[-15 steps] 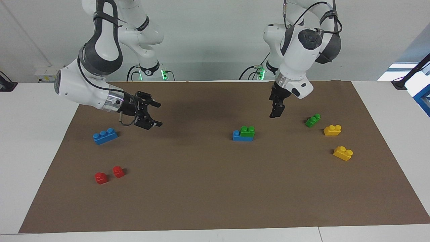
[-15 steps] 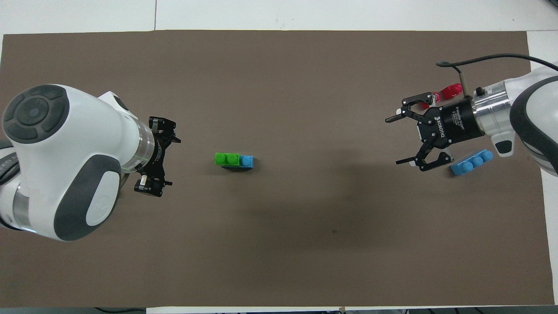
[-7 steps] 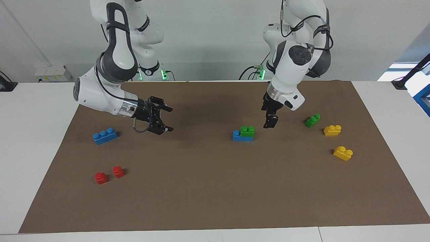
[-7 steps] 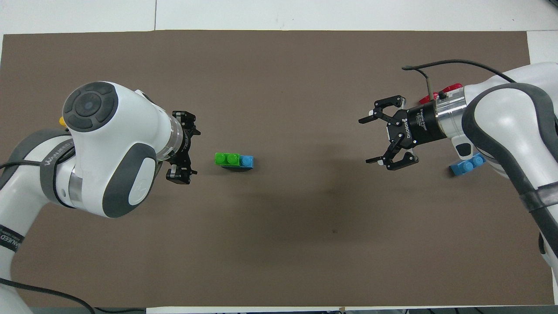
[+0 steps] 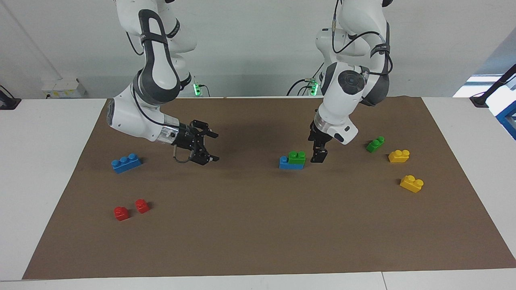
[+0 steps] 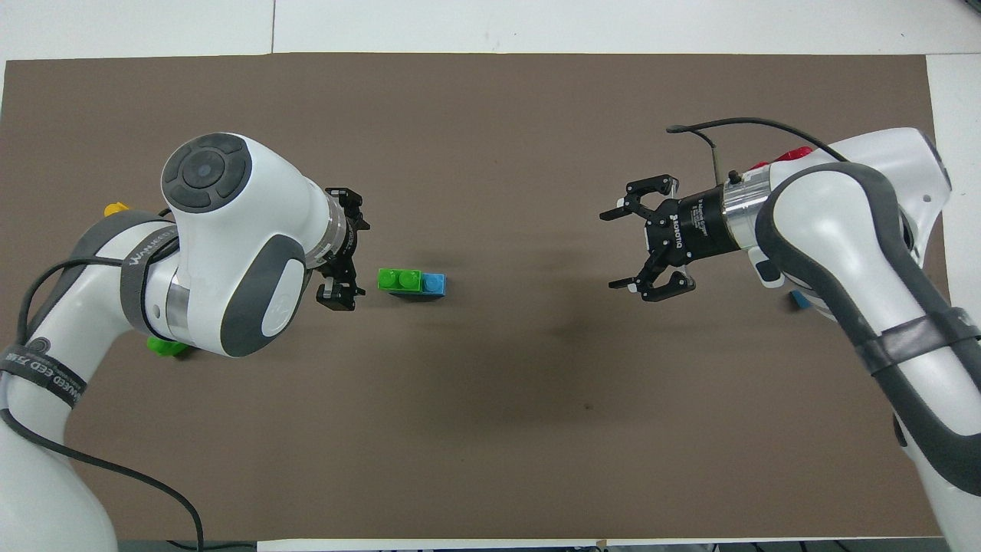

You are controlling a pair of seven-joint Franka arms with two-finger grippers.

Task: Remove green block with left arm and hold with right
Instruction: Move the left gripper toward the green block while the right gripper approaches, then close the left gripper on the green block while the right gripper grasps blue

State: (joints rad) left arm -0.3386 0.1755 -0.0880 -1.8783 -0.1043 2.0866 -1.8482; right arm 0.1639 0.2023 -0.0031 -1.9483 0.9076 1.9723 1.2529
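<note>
One green block (image 5: 297,157), bright with two round studs, sits atop a blue brick (image 5: 285,163) mid-mat. Left gripper (image 5: 318,152) hangs at its 3 o'clock in the facing view, jaws apart; right gripper (image 5: 204,147) at 9 o'clock, spread wide. Two blue, two yellow, two red bricks, one darker green.

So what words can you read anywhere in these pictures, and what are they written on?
"ROBOTIQ": white letters on the black body of the right gripper, just readable in the overhead view.
"WANEED": partly readable on the grey strap round the left arm's upper part.
Text ending "EED 7265": on the lower strap of the left arm; too blurred to be sure.
The blocks carry no text.
</note>
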